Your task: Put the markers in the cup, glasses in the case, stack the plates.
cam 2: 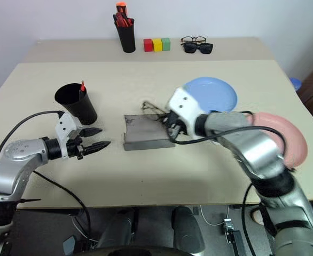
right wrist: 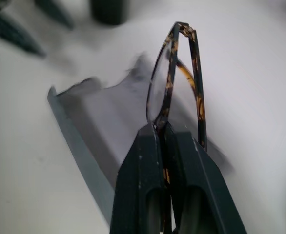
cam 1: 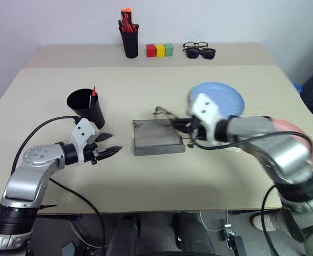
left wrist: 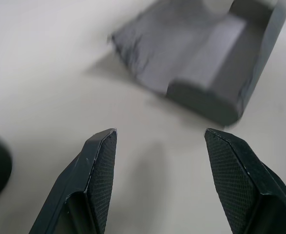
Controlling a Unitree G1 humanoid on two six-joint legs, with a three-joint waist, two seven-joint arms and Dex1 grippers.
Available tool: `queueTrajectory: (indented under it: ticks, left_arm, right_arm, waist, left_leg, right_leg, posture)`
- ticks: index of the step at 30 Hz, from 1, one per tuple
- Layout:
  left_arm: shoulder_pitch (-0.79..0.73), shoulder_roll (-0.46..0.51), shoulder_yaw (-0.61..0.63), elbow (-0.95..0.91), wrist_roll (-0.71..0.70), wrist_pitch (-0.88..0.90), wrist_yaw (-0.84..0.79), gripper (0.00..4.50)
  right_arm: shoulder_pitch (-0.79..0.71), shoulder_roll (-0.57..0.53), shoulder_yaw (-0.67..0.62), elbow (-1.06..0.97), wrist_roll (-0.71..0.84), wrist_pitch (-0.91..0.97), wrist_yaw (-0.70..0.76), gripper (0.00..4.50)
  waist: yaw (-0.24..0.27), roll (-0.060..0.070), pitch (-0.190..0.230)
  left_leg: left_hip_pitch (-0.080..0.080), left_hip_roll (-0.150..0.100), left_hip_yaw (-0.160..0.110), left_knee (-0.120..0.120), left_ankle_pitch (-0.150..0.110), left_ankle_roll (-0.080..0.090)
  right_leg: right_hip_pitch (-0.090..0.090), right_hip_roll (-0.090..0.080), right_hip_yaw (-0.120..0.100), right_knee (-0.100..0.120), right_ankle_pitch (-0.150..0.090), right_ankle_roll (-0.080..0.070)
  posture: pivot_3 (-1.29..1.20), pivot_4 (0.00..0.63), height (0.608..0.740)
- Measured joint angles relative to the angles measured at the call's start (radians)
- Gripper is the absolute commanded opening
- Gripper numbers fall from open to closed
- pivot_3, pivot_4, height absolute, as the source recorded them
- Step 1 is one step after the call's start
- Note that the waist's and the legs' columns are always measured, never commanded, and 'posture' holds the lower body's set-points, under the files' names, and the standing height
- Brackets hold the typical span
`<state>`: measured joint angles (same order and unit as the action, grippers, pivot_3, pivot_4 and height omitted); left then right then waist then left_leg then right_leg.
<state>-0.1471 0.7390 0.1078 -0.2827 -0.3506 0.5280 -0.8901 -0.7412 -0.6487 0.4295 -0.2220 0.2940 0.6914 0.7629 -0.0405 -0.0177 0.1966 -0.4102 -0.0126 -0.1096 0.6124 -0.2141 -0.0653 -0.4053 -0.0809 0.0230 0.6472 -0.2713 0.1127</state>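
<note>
Fingers of R gripper (right wrist: 165, 129) clamped on glasses (right wrist: 174, 78) frame, dangling them over open case (cam 1: 155, 137), prob to drop in. L gripper (cam 1: 107, 145) spread, empty, near cup (cam 1: 87, 106).

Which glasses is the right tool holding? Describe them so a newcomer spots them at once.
Start at the beige table and find the open grey case near its middle. At the case's far right edge, the right tool is shut on thin-rimmed glasses held above it. Unlike the thick black pair and sunglasses at the table's back, these are slim tortoiseshell frames with clear lenses.
</note>
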Motion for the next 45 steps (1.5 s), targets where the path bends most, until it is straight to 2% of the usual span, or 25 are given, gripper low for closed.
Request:
queueTrajectory:
  ticks: [3,8,11,14,15,17,21,24,27,30,37,40,45]
  left_arm:
    - [0.031,0.000,0.024,-0.069,-0.023,0.029,0.031,2.91]
    - [0.071,0.000,0.041,-0.141,-0.045,0.058,0.070,2.91]
    - [0.073,0.000,0.042,-0.161,-0.055,0.061,0.086,2.91]
    - [0.064,0.000,0.042,-0.162,-0.062,0.064,0.096,2.91]
    - [0.048,-0.004,0.043,-0.159,-0.072,0.072,0.100,2.66]
    - [-0.009,-0.029,0.043,-0.140,-0.091,0.082,0.111,2.06]
    - [-0.175,-0.082,0.002,-0.062,-0.103,0.104,0.137,0.05]
    - [-0.401,-0.197,-0.138,0.118,-0.001,0.113,0.216,0.05]
    - [-0.574,-0.282,-0.227,0.302,0.062,0.155,0.252,0.05]
    - [-0.686,-0.339,-0.263,0.482,0.087,0.215,0.260,0.05]
    - [-0.809,-0.388,-0.346,0.765,0.152,0.217,0.170,0.05]
    - [-0.810,-0.376,-0.368,0.795,0.166,0.200,0.097,0.05]
    - [-0.805,-0.346,-0.382,0.761,0.168,0.196,-0.013,0.05]
  right_arm:
    - [-0.069,0.042,0.081,0.201,-0.076,-0.192,0.158,0.06]
    - [-0.091,0.068,0.103,0.390,-0.124,-0.359,0.347,0.06]
    - [-0.101,0.090,0.100,0.424,-0.128,-0.393,0.413,0.98]
    - [-0.106,0.118,0.078,0.451,-0.149,-0.411,0.422,2.38]
    - [-0.106,0.128,0.068,0.457,-0.156,-0.413,0.413,2.95]
    - [-0.108,0.143,0.045,0.464,-0.165,-0.413,0.387,2.97]
    - [-0.098,0.127,-0.023,0.401,-0.167,-0.394,0.352,2.97]
    - [0.003,0.054,-0.130,0.203,-0.134,-0.322,0.320,2.97]
    - [0.148,-0.008,-0.205,-0.002,-0.092,-0.230,0.287,2.97]
    - [0.284,-0.043,-0.267,-0.154,-0.062,-0.122,0.234,2.97]
    - [0.542,-0.066,-0.454,-0.453,0.042,0.090,0.097,2.97]
    - [0.611,-0.076,-0.500,-0.493,0.062,0.134,0.057,2.97]
    - [0.628,-0.076,-0.530,-0.523,0.083,0.154,0.005,2.97]
  waist:
    - [0.001,-0.001,0.000]
    - [-0.001,0.000,0.000]
    - [-0.006,0.000,0.000]
    - [-0.003,0.000,0.000]
    - [-0.003,0.000,0.000]
    - [0.001,0.000,0.000]
    - [0.010,0.000,0.000]
    - [0.041,-0.001,0.000]
    - [0.040,-0.002,0.000]
    - [0.024,-0.001,0.000]
    - [0.004,-0.001,0.000]
    - [0.000,-0.001,0.000]
    - [0.000,-0.001,0.000]
  left_leg:
    - [0.000,-0.001,0.000,0.000,0.000,0.000]
    - [0.000,-0.001,-0.001,0.000,0.000,0.000]
    - [0.002,0.000,-0.001,0.000,0.000,0.000]
    - [0.002,0.000,-0.001,0.001,0.000,0.000]
    - [0.002,0.000,-0.001,0.001,0.000,0.000]
    - [0.001,-0.001,-0.001,0.001,0.000,-0.001]
    - [0.001,-0.002,-0.002,0.002,0.001,-0.001]
    - [0.000,-0.004,-0.005,0.003,0.001,-0.001]
    - [0.000,-0.005,-0.004,0.003,0.000,-0.001]
    - [-0.001,-0.005,-0.004,0.002,0.000,-0.001]
    - [0.000,-0.005,-0.003,0.003,0.000,-0.001]
    - [0.000,-0.005,-0.003,0.003,0.000,-0.001]
    - [0.000,-0.005,-0.003,0.003,0.000,-0.001]
  right_leg:
    - [0.000,-0.001,0.000,0.000,0.000,0.001]
    - [0.000,0.000,0.000,0.001,0.000,0.000]
    - [0.000,0.000,0.000,0.002,0.000,0.000]
    - [0.000,0.001,0.000,0.002,0.000,0.000]
    - [0.000,0.001,0.000,0.002,0.000,0.000]
    - [0.001,0.001,0.000,0.002,0.000,0.000]
    - [0.001,0.000,0.000,0.002,0.001,0.001]
    - [0.003,-0.001,-0.002,0.001,0.001,0.003]
    - [0.003,-0.002,-0.001,0.000,0.001,0.004]
    - [0.001,-0.002,0.000,0.001,0.000,0.004]
    - [0.002,-0.002,0.001,0.002,0.000,0.005]
    - [0.002,-0.002,0.001,0.002,0.000,0.005]
    - [0.002,-0.002,0.001,0.002,0.000,0.005]
  posture:
    - [0.00,0.150,0.740]
    - [0.00,0.150,0.740]
    - [0.00,0.150,0.740]
    - [0.00,0.150,0.740]
    - [0.00,0.150,0.740]
    - [0.00,0.150,0.740]
    - [0.00,0.150,0.740]
    - [0.00,0.150,0.740]
    - [0.00,0.150,0.740]
    - [0.00,0.150,0.740]
    - [0.00,0.150,0.740]
    - [0.00,0.150,0.740]
    - [0.00,0.150,0.740]
